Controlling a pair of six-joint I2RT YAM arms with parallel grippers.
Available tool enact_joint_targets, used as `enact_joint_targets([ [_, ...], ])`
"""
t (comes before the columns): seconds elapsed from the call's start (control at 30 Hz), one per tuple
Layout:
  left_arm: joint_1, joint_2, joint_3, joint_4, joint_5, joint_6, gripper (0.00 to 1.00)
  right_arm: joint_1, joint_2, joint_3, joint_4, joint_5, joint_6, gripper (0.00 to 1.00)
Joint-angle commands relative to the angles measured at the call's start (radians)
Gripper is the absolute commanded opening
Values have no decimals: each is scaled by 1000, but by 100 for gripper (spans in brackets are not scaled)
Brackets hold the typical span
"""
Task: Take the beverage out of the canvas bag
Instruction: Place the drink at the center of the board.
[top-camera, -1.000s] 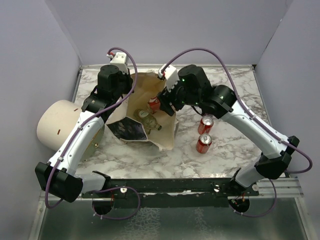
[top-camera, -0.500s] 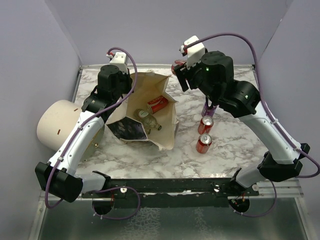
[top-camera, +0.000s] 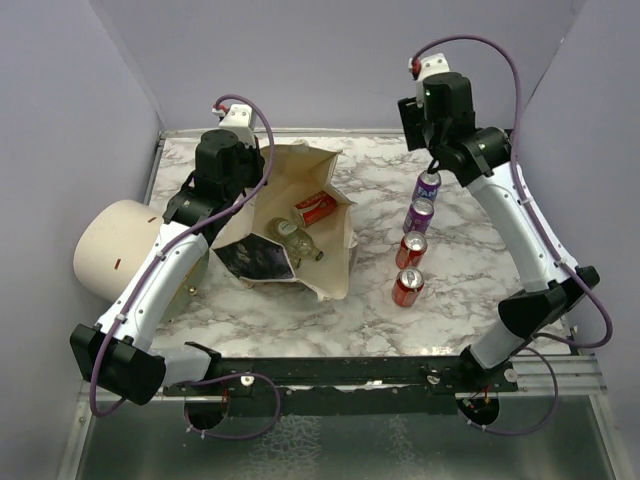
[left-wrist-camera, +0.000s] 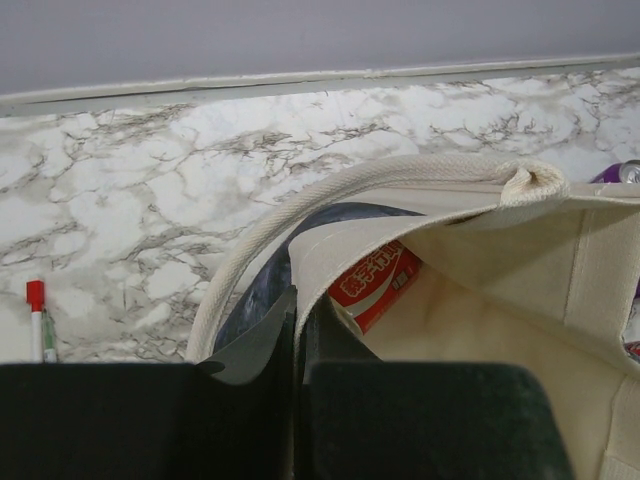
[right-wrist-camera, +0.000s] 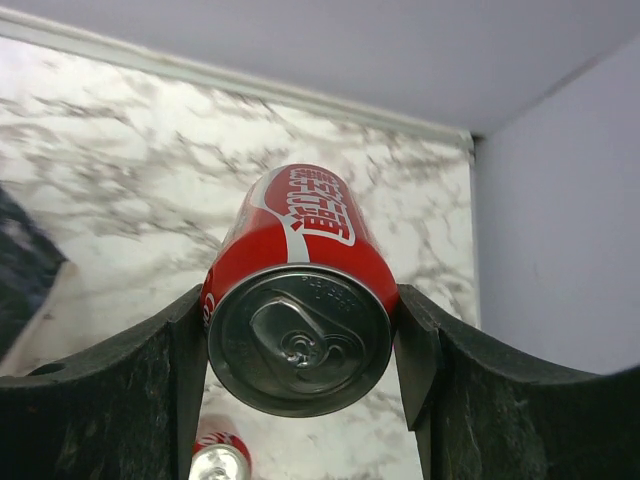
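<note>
The canvas bag lies open on the marble at centre left. My left gripper is shut on the cloth of its rim, beside a loop handle. Inside the bag lie a red can and a green glass bottle. In the right wrist view my right gripper is shut on another red can, gripped by its sides, lid toward the camera. That arm is raised over the table's back right; in the top view its can is hidden.
Two purple cans and two red cans stand right of the bag. A cream cylinder lies at the left edge. A red-capped pen lies on the marble. Grey walls enclose the table.
My right gripper has lifted a red can out of the bag and swung it up and to the back right. The left gripper has kept its hold on the rim.
</note>
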Motion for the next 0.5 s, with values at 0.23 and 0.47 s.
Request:
enact_joint_targets([
  [0.23, 2, -13, 3, 46, 2, -40, 0, -446, -53, -310, 26, -241, 171, 2],
  [0.47, 2, -9, 6, 46, 24, -46, 0, -522, 90, -372, 73, -315, 248, 2],
])
